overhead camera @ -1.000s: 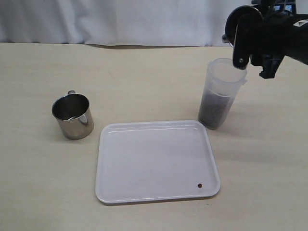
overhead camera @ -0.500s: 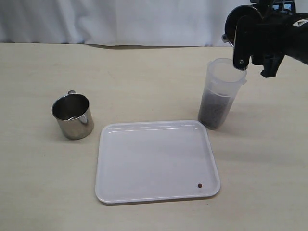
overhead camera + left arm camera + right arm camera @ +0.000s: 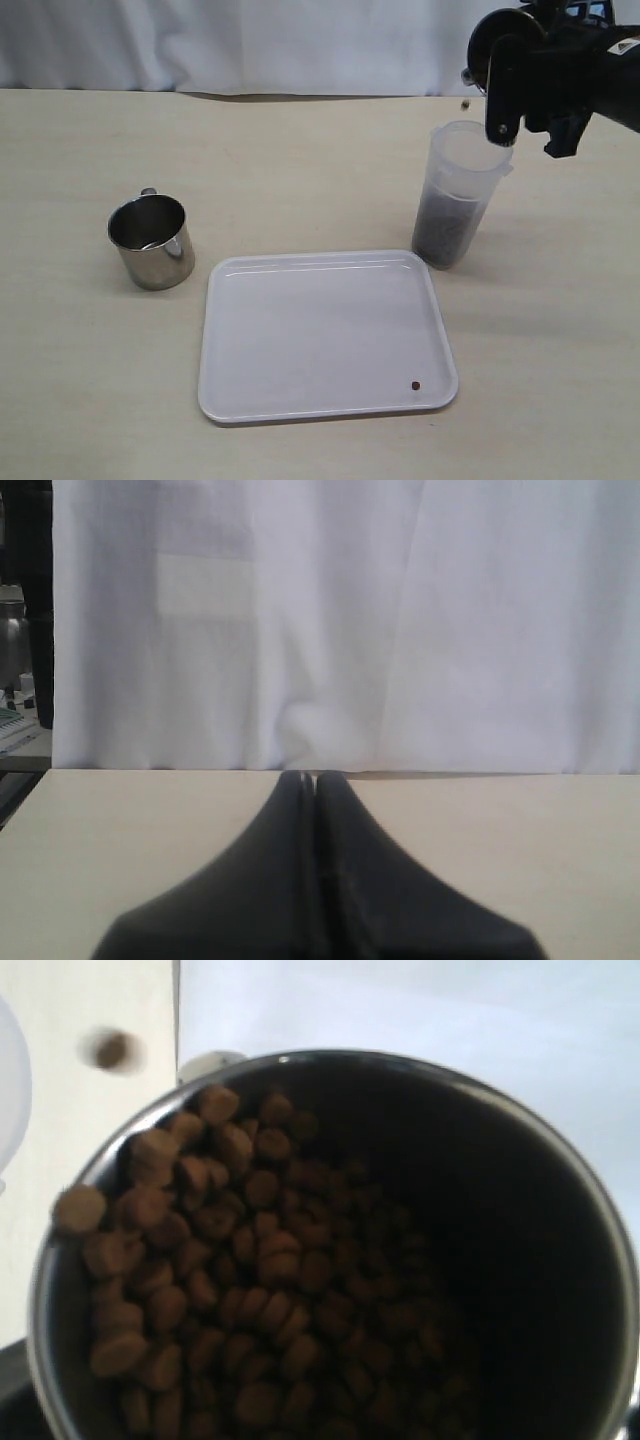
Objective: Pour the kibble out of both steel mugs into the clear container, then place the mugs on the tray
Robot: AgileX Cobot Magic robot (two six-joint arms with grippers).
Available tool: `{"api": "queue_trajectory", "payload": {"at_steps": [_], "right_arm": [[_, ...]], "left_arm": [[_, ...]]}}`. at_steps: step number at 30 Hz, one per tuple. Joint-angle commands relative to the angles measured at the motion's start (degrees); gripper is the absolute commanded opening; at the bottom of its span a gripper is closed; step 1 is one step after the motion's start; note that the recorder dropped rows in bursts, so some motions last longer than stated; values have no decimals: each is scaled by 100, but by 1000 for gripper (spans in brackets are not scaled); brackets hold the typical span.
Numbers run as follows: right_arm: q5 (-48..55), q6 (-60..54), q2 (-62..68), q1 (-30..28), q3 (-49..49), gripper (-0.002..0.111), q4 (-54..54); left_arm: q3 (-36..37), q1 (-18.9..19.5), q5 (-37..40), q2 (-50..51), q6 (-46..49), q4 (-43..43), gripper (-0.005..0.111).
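Tabletop point(image 3: 300, 150): pale beige, white curtain point(image 3: 250, 40) behind.
Right gripper point(image 3: 512, 80): clasps a short shiny stainless-steel mug point(image 3: 520, 1210) tipped above the tall frosted clear plastic container point(image 3: 455, 200).
Kibble point(image 3: 230, 1280): small dark-brown pellets, light and loose; one is airborne over the container's rim.
Handling: we judge the steel stiff, slick; we hold its wall.
Left gripper point(image 3: 315, 783): clenched, empty.
Second steel mug point(image 3: 152, 240): left of the flat white rectangular tray point(image 3: 325, 335), well apart from the right gripper.
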Motion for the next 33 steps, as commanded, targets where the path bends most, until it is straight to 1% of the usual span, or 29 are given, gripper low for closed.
{"api": "queue_trajectory", "payload": {"at_steps": [1,20,24,31,33], "right_arm": [[-265,-18,-21,5,-26,5,-175],[-541,-18,219,5,-26,5,-175],[-542,-18,219,5,-26,5,-487],[-577,-18,219,5,-26,5,-519],[-618,-18,219,5,21,5,-767]], "left_arm": [[-8,11,0,-9,-23,-2,0],[-8,11,0,-9,-23,-2,0],[-8,11,0,-9,-23,-2,0],[-8,11,0,-9,-23,-2,0],[-8,11,0,-9,-23,-2,0]]}}
